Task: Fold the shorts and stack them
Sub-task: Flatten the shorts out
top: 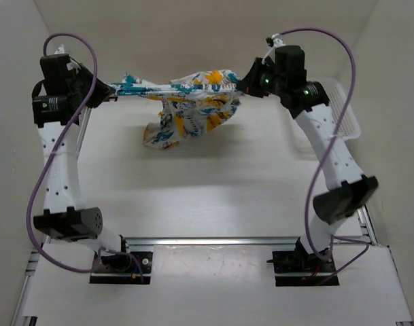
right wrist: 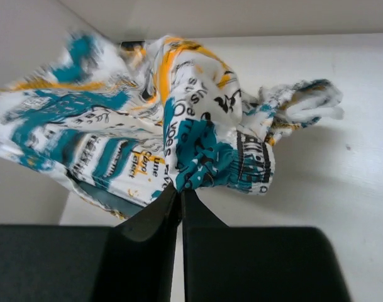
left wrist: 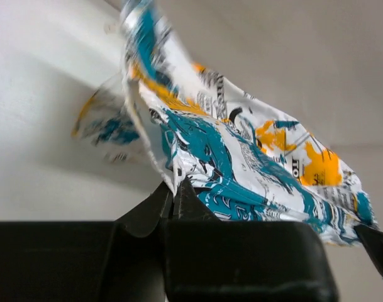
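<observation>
The shorts, white with teal, orange-yellow and black print, hang stretched in the air between my two grippers above the far part of the table. My left gripper is shut on their left end; in the left wrist view its fingertips pinch a fabric edge of the shorts. My right gripper is shut on their right end; in the right wrist view the gripper clamps the teal waistband of the shorts. The middle sags in a crumpled bunch toward the table.
A white plastic mesh basket stands at the far right, behind my right arm. White walls enclose the table on the left, back and right. The arm bases sit on a metal rail at the near edge.
</observation>
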`<action>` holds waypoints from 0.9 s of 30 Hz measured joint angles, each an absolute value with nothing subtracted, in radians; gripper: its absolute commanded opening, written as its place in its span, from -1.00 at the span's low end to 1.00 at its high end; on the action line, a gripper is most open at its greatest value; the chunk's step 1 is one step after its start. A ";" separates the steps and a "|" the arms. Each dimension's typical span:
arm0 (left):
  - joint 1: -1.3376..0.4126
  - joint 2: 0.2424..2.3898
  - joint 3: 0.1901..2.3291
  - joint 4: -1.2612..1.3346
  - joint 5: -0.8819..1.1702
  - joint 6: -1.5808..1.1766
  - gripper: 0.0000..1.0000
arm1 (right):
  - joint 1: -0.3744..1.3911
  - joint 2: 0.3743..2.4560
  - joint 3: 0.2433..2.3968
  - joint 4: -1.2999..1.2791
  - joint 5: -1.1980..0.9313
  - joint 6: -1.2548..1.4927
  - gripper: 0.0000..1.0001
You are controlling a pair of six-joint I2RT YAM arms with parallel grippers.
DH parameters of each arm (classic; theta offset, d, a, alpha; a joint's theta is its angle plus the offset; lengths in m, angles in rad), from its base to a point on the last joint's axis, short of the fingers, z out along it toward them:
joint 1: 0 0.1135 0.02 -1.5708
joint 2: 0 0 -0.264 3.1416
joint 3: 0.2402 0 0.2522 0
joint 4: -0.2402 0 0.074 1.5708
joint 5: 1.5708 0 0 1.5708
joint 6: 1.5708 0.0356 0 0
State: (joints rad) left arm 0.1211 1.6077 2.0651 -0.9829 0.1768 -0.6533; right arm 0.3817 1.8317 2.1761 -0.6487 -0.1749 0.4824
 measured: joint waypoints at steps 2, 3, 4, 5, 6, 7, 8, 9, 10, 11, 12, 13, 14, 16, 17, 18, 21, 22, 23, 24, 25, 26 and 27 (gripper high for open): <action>0.121 1.493 1.951 -0.974 0.197 -0.646 -0.79 | 0.400 1.668 1.940 -0.611 -0.135 0.469 -0.19; 0.123 1.426 1.853 -0.955 0.197 -0.640 -0.73 | 0.404 1.591 1.820 -0.606 -0.108 0.463 0.22; 0.126 1.371 1.760 -0.961 0.197 -0.636 -0.50 | 0.404 1.533 1.718 -0.610 -0.080 0.471 0.76; 0.127 1.318 1.654 -0.950 0.194 -0.627 -0.16 | 0.400 1.474 1.594 -0.595 -0.049 0.475 0.90; 0.127 1.274 1.548 -0.932 0.192 -0.618 0.11 | 0.396 1.417 1.468 -0.582 -0.020 0.477 1.00; 0.128 1.238 1.429 -0.943 0.184 -0.619 0.78 | 0.392 1.374 1.353 -0.592 0.002 0.485 1.00; 0.129 1.225 1.346 -0.951 0.180 -0.609 0.98 | 0.386 1.341 1.251 -0.607 0.022 0.498 1.00; 0.131 1.229 1.264 -0.958 0.178 -0.609 0.98 | 0.383 1.312 1.156 -0.620 0.039 0.512 1.00; 0.131 1.244 1.196 -0.965 0.175 -0.607 0.98 | 0.381 1.290 1.084 -0.646 0.049 0.526 1.00; 0.133 1.268 1.144 -0.979 0.173 -0.604 0.93 | 0.382 1.266 1.032 -0.675 0.057 0.543 0.93; 0.136 1.288 1.118 -0.992 0.171 -0.601 0.78 | 0.382 1.243 1.002 -0.699 0.062 0.553 0.64; 0.139 1.303 1.104 -1.000 0.168 -0.599 0.59 | 0.382 1.217 0.987 -0.712 0.065 0.561 -0.10; 0.142 1.308 1.102 -1.005 0.162 -0.599 0.06 | 0.382 1.193 0.985 -0.712 0.067 0.567 -0.41; 0.144 1.302 1.120 -1.002 0.149 -0.589 -0.43 | 0.385 1.156 0.995 -0.697 0.069 0.587 -0.84; 0.145 1.301 1.137 -0.994 0.142 -0.585 -0.65 | 0.388 1.151 1.005 -0.692 0.071 0.595 -1.00; 0.146 1.303 1.152 -0.987 0.135 -0.581 -0.79 | 0.395 1.154 1.015 -0.683 0.073 0.599 -1.00; 0.147 1.317 1.179 -0.963 0.117 -0.576 -0.72 | 0.428 1.199 1.033 -0.670 0.092 0.624 -0.95; 0.148 1.322 1.176 -0.955 0.114 -0.574 -0.38 | 0.437 1.216 1.033 -0.670 0.094 0.633 -0.85; 0.149 1.327 1.167 -0.951 0.112 -0.571 -0.03 | 0.443 1.238 1.033 -0.673 0.085 0.645 -0.58; 0.150 1.331 1.147 -0.941 0.110 -0.574 0.38 | 0.442 1.259 1.032 -0.672 0.066 0.653 -0.25; 0.153 1.332 1.117 -0.931 0.112 -0.577 0.90 | 0.439 1.276 1.026 -0.664 0.043 0.661 0.18; 0.157 1.334 1.088 -0.925 0.117 -0.570 0.94 | 0.436 1.288 1.008 -0.638 0.006 0.669 0.43; 0.162 1.336 1.052 -0.915 0.123 -0.582 0.94 | 0.430 1.291 0.969 -0.587 -0.041 0.670 0.57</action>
State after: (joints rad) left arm 0.1619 1.3361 1.0515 -0.9146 0.1230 -0.5816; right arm 0.4305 1.2915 0.9688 -0.5869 -0.0410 0.6704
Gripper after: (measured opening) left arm 0.912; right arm 0.665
